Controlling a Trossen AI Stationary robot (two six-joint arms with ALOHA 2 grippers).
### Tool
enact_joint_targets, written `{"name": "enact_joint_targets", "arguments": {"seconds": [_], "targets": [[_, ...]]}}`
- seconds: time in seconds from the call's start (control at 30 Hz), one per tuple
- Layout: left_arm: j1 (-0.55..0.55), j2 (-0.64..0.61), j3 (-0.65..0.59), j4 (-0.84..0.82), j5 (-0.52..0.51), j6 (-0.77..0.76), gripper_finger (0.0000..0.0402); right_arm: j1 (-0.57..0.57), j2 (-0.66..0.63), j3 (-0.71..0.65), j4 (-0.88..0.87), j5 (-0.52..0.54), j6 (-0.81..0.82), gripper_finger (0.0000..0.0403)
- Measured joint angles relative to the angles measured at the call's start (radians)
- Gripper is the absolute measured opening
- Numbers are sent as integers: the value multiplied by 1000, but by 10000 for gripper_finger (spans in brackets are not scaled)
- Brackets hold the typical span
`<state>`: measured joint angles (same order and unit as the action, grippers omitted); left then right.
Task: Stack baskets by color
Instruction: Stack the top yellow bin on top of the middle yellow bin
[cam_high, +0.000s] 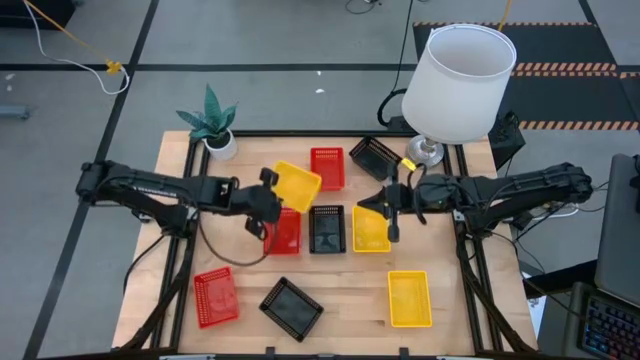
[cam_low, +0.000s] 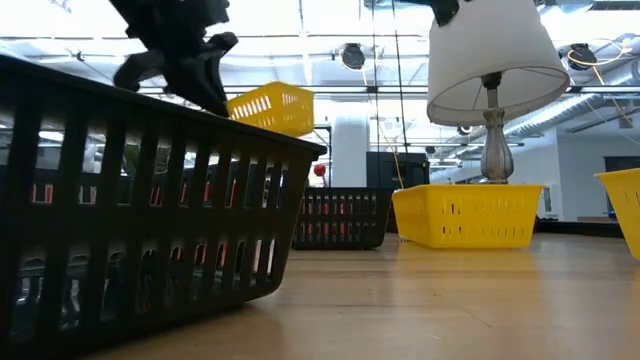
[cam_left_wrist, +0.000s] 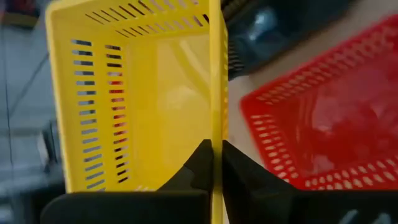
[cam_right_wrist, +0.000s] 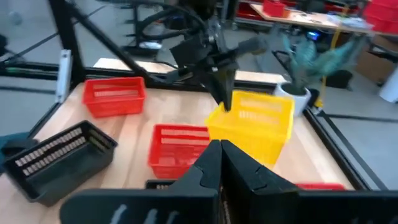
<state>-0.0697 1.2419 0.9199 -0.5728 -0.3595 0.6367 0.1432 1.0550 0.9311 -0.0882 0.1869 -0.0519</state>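
left gripper (cam_high: 270, 190): clenched on rim of yellow mesh-sided plastic basket (cam_high: 296, 184), lifted above table; red mesh-sided plastic basket (cam_high: 283, 231) below. right gripper (cam_high: 390, 200): clenched, empty.

The table (cam_high: 330, 300) was evenly lit from overhead, with soft shadows. Ceiling lights (cam_low: 300, 20) were blown out behind, and the nearest black basket (cam_low: 130, 220) was blurred.
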Motion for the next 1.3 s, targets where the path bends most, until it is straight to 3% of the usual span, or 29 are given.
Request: {"name": "enact_joint_targets", "arguments": {"seconds": [0.13,0.37,0.67,0.83,0.93,1.3], "targets": [[-33,-1,0,25,38,66,12,67,93,99,-47,24,-42,0],[-57,-1,0,105,53,110,15,165,356,362,-290,218,-70,12],[-70,0,0,104,93,114,24,182,562,578,-402,233,-78,67],[-91,0,0,105,100,149,8,182,623,637,-454,236,-109,99],[-103,0,0,106,93,153,18,182,641,646,-470,285,-138,115],[-140,17,0,189,77,271,19,178,682,648,-484,285,-188,148]]}}
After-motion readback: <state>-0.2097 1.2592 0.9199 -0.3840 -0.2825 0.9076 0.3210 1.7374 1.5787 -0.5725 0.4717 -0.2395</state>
